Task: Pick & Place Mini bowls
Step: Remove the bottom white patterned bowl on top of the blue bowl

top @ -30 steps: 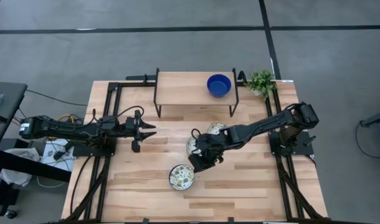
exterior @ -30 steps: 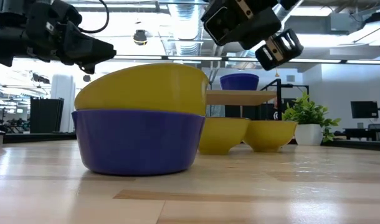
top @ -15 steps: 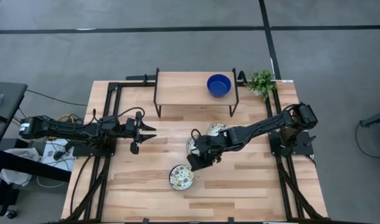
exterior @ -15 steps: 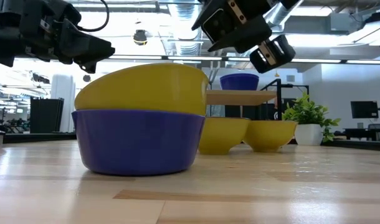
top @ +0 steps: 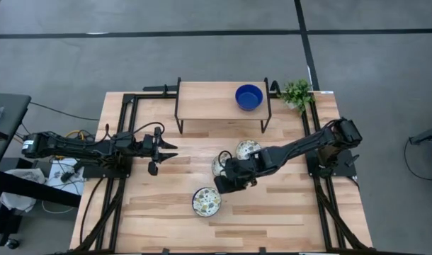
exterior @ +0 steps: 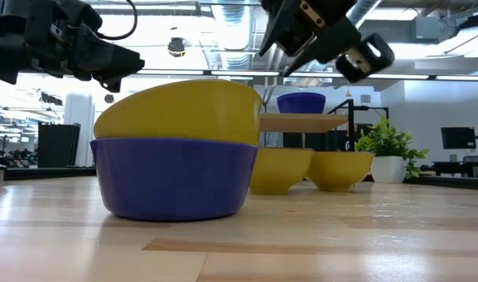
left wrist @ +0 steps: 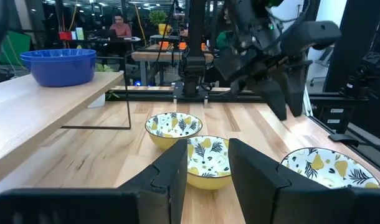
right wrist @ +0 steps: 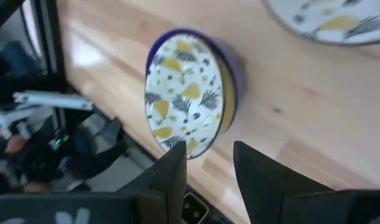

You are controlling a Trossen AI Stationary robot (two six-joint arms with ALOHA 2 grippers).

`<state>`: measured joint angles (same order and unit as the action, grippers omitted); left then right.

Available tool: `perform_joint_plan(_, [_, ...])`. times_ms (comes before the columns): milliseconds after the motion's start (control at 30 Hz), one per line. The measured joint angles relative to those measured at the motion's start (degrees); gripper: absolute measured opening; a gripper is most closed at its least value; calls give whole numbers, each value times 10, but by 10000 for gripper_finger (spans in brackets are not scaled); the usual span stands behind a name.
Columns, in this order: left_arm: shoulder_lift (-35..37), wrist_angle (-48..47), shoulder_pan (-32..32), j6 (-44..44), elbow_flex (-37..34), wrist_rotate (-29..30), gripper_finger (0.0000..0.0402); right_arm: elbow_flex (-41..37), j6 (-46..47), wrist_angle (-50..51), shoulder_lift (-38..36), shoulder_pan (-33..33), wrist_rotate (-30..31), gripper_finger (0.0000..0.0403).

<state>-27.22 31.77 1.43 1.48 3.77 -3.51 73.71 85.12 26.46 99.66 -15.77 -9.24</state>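
Bowls sit on a pale wooden table (top: 166, 212), and nearest its front edge is a stack: a white, yellow-leaf-patterned mini bowl (top: 206, 202) nested in a glossy blue mini bowl (exterior: 172, 186). Just behind that stack hangs the right gripper (top: 227, 184), empty, its dark fingers (right wrist: 168, 180) a little apart. Behind the gripper stand two more patterned mini bowls, one (top: 219, 165) partly hidden by the right arm and the other (top: 247, 149) just beside it. Level with these, well off to the left of the stack, the left gripper (top: 159, 150) waits, empty, with its fingers (left wrist: 171, 180) partly open. Farthest back, a second solid blue mini bowl (top: 249, 97) rests on a raised wooden shelf (top: 209, 103), near a small green leafy plant (top: 297, 93).
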Motion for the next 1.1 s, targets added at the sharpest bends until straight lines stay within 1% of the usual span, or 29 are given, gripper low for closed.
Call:
perform_joint_plan(100, [0, 0, 0, 0, 0, 0, 116, 41, -1, 69, 0, 0, 39, 121])
perform_joint_plan(200, [0, 0, 0, 0, 0, 0, 116, 81, -13, 115, 2, 1, 50, 121])
perform_joint_plan(267, [0, 0, 0, 0, 0, 0, 116, 111, -14, 147, 21, 2, 50, 121])
perform_joint_plan(333, [-2, 1, 0, 0, 0, 0, 116, 148, -21, 198, 51, 1, 49, 121])
perform_joint_plan(400, [-2, 0, 0, 0, 0, 0, 116, 199, -32, 224, 88, 1, 39, 121])
perform_joint_plan(533, [-6, 2, 0, 0, 0, 0, 116, 302, -60, 338, 167, 0, 23, 120])
perform_joint_plan(633, [-9, 3, 0, 0, 0, 0, 116, 363, -73, 412, 205, 1, 20, 120])
perform_joint_plan(733, [-9, 4, 0, 0, 0, 0, 116, 389, -76, 438, 232, 1, 15, 120])
perform_joint_plan(800, [-9, 4, 0, 0, 0, 0, 116, 396, -83, 429, 246, 1, 3, 120])
perform_joint_plan(933, [-10, 4, 0, 0, 0, 0, 116, 397, -91, 406, 254, 1, -13, 120])
perform_joint_plan(1100, [-10, 4, 0, 0, 0, 0, 116, 394, -88, 386, 254, 1, -7, 120])
